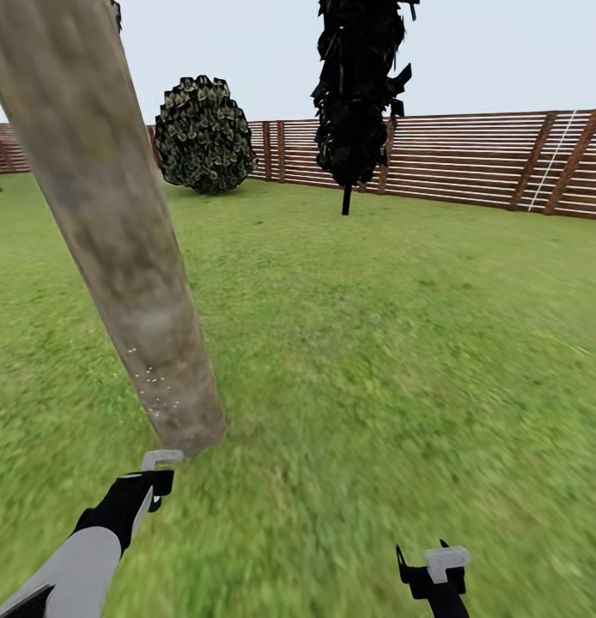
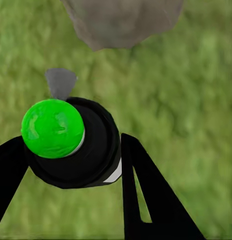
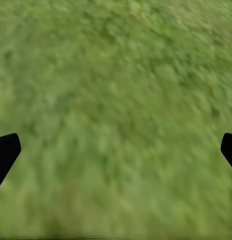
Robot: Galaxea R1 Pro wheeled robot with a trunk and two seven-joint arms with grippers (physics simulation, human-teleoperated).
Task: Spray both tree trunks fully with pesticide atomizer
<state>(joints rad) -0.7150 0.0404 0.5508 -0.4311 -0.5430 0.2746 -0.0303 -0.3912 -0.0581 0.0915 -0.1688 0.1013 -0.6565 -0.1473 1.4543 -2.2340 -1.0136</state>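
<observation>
The pesticide atomizer (image 2: 75, 150) sits clamped between the two black fingers of the left pincer (image 2: 70, 170), seen from above in the left wrist view as a round black top with a bright green dome on it and a sliver of white body at its edge; a small grey nozzle points toward the base of the tree trunk (image 2: 123, 22). In the head view the left pincer (image 1: 156, 476) reaches out low, just short of the foot of the trunk (image 1: 118, 240), a thick pale grey-brown column with mottled greenish patches, leaning in the picture; small white specks dot its lower part. The right pincer (image 1: 435, 571) hangs low over the grass (image 1: 401, 343), its fingers spread wide and holding nothing. Behind, a round dark shrub (image 1: 203, 133) and a thin-stemmed black-foliage tree (image 1: 358, 94) stand before the brown slatted fence (image 1: 487, 159); nothing stands between atomizer and trunk.
</observation>
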